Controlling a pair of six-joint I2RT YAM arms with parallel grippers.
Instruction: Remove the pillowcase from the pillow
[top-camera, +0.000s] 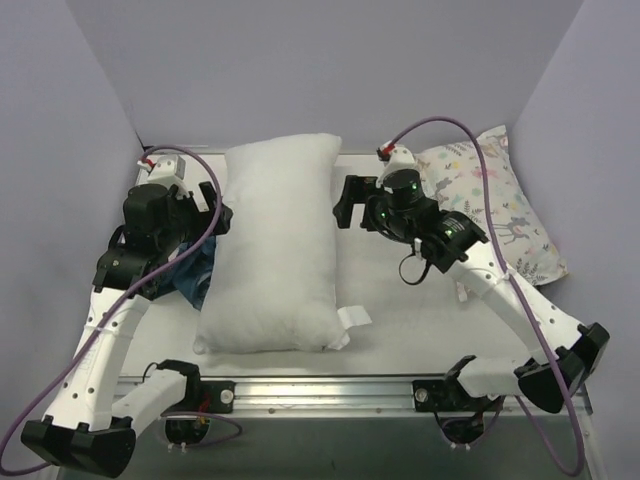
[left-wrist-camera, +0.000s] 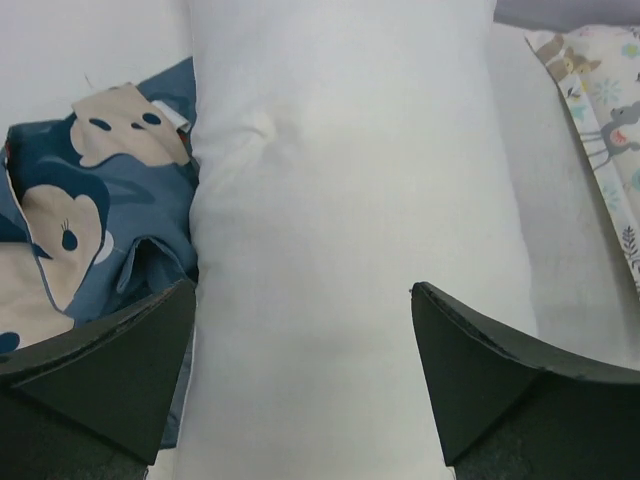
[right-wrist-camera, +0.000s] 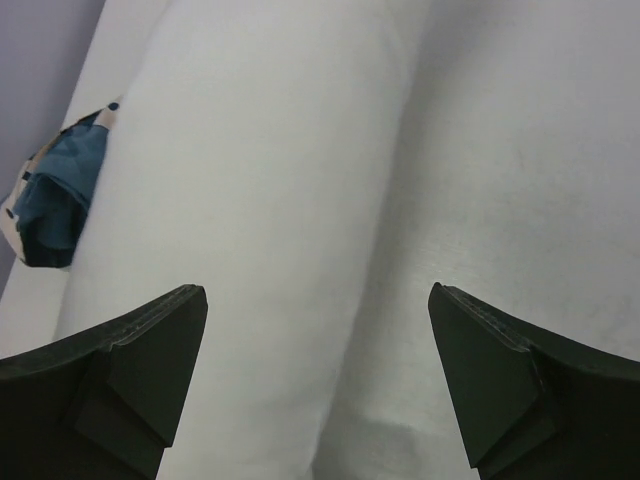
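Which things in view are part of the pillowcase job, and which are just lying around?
Job:
- pillowcase, crumpled at the pillow's left side, off it
- pillow, bare white, mid-table

Lying about:
- animal-print pillow, at the right edge, apart from both

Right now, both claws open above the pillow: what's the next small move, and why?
Probably raise both claws clear and retreat. The pillow lies bare, the pillowcase sits crumpled beside it, apparently fully off, and the left claw and right claw are open, holding nothing. Nothing seems left to pull.
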